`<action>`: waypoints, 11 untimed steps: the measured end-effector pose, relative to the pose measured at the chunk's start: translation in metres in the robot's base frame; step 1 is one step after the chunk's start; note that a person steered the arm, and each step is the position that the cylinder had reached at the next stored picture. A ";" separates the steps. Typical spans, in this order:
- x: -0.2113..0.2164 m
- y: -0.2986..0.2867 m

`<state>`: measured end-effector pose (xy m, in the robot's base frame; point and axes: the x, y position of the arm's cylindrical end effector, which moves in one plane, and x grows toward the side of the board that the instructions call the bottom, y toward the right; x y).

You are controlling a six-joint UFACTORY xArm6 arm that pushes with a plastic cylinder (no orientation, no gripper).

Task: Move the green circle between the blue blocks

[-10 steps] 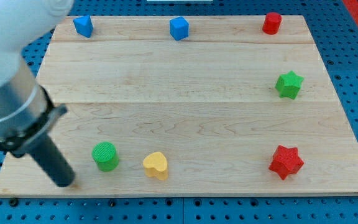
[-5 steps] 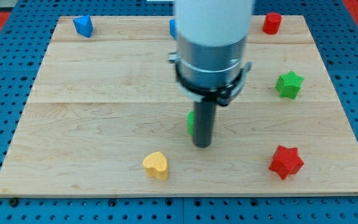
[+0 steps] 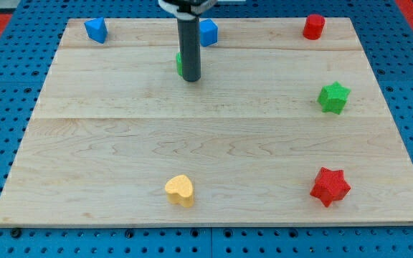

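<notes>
The green circle (image 3: 180, 64) is near the view's top, mostly hidden behind my rod; only a sliver shows at the rod's left. My tip (image 3: 191, 78) rests on the board touching the circle's right, lower side. One blue block (image 3: 96, 29) sits at the top left. The other blue block, a cube (image 3: 208, 32), sits at the top middle, just up and right of the rod. The circle lies below the line joining the blue blocks, close to the cube.
A red cylinder (image 3: 313, 26) stands at the top right. A green star (image 3: 333, 97) is at the right edge, a red star (image 3: 329, 186) at the bottom right, a yellow heart (image 3: 180, 190) at the bottom middle. The wooden board (image 3: 106, 136) lies on blue pegboard.
The green circle went from the bottom left to the middle, then up towards the blue cube. My rod moved with it, up the view and slightly left.
</notes>
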<state>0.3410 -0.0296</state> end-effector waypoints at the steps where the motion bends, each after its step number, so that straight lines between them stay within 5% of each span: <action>1: -0.030 -0.001; 3: -0.068 -0.079; 5: -0.059 -0.019; 6: -0.083 -0.023; 9: -0.056 -0.084; 11: -0.084 -0.057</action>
